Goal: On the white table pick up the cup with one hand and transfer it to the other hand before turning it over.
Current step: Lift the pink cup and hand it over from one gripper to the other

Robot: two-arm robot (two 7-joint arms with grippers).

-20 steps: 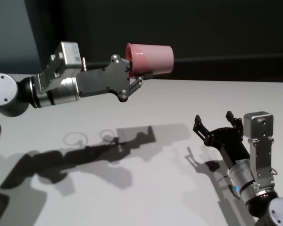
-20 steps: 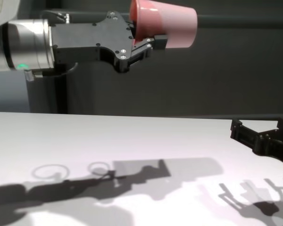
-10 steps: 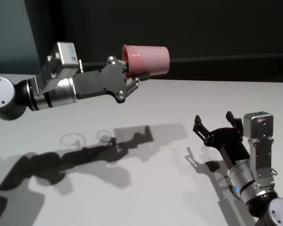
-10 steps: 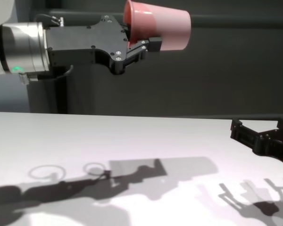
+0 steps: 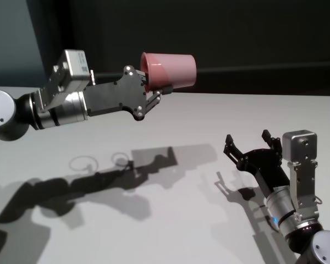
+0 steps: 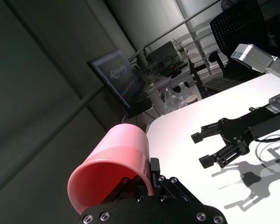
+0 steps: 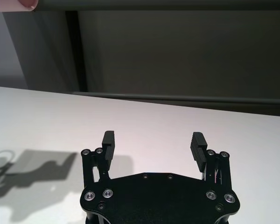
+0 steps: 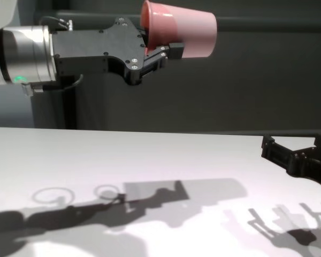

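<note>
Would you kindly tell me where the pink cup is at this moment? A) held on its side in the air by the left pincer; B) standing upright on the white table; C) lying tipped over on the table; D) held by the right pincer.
A: the left pincer is shut on the cup, holding it sideways above the white table, while the right pincer stands open and empty.

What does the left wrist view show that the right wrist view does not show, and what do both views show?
Only the left wrist view shows the inside of the cup, clamped at its rim by the left tool, and a monitor with office clutter beyond the table. Only the right wrist view shows the left arm's shadow on the table. Both show the white table and the open right tool, low over it with nothing between its fingers.
</note>
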